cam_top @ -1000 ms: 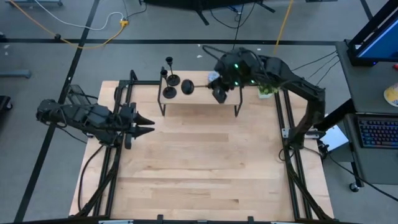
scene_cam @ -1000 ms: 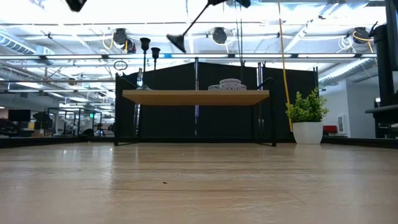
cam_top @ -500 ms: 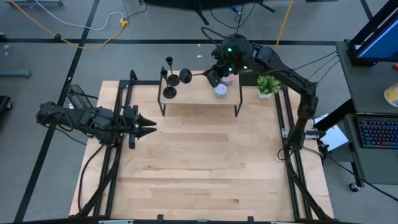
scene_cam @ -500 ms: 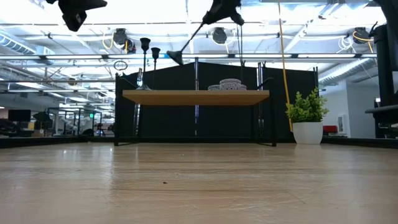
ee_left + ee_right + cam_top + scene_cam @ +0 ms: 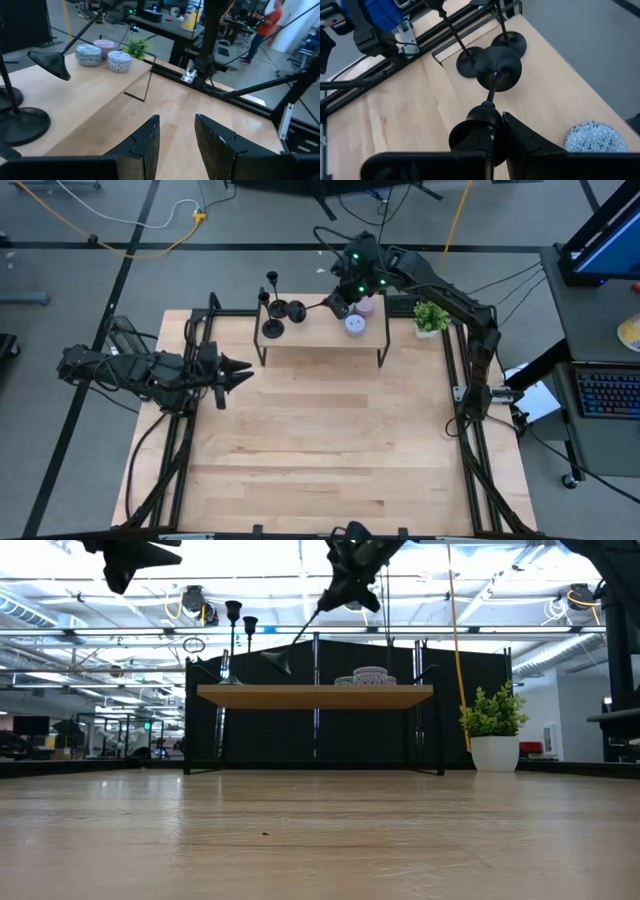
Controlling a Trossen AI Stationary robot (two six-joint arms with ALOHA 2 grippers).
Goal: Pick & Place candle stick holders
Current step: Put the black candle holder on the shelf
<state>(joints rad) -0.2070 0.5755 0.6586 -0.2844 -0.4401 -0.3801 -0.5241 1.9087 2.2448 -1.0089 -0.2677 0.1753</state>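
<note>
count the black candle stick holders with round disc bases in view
3. Two black candle stick holders stand upright at the left end of the wooden shelf. The third is tilted, held by its cup end in the right gripper, above the shelf beside them.

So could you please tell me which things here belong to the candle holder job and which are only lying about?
Part of the job:
- held candle stick holder, tilted, in the right hand
- two standing candle stick holders on the shelf

Just lying about:
- round pucks on the shelf
- potted plant
- left hand, open, waiting off to the side
</note>
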